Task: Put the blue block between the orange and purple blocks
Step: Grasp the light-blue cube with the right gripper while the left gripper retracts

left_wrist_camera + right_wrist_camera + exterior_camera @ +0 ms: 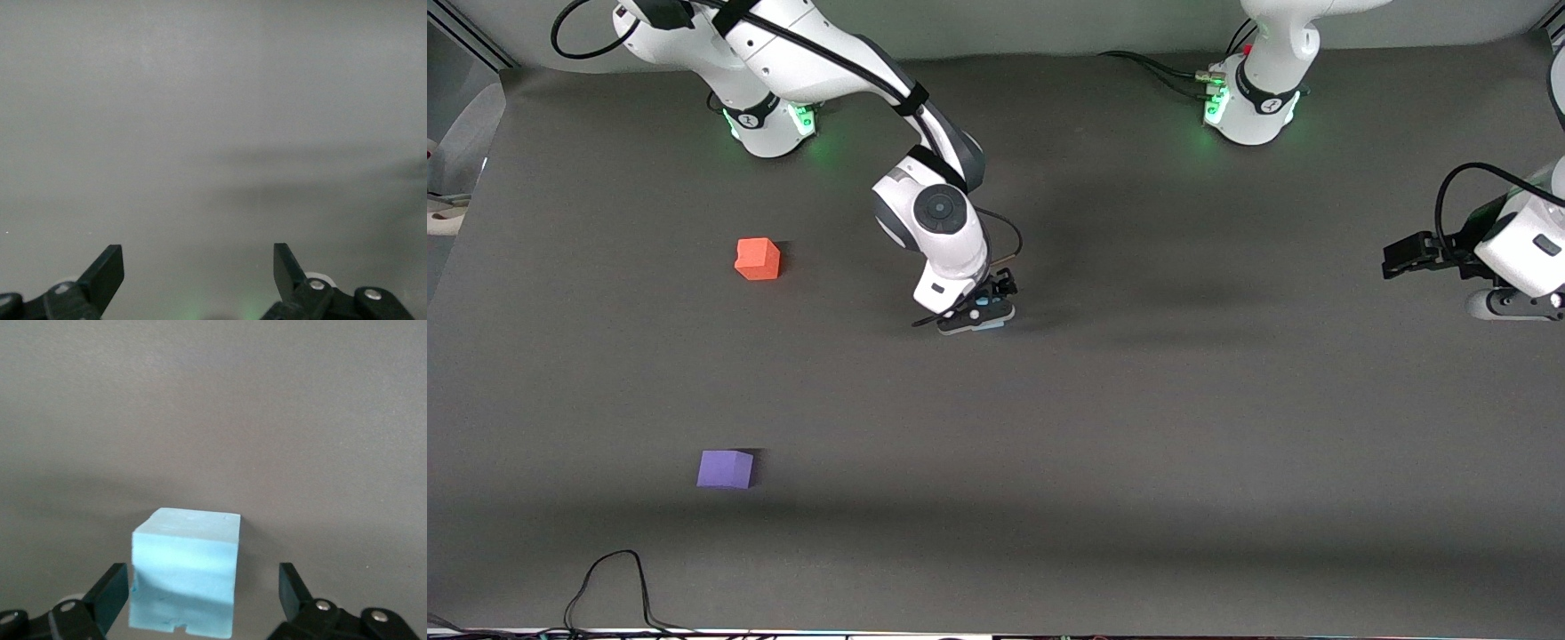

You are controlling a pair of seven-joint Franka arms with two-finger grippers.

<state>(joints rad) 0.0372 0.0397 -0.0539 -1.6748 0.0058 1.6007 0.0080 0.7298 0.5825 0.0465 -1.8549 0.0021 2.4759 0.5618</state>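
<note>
The blue block (991,324) sits on the grey table near the middle, mostly hidden under my right gripper (978,316). In the right wrist view the block (187,567) stands between the spread fingers of my right gripper (201,587), close to one finger and a gap away from the other. The orange block (758,259) lies toward the right arm's end of the table. The purple block (725,468) lies nearer the front camera than the orange one. My left gripper (1400,258) waits open and empty at the left arm's end, and its wrist view (198,260) shows only bare table.
A black cable (614,582) loops on the table near its front edge. The two arm bases (769,124) (1254,111) stand along the table's back edge.
</note>
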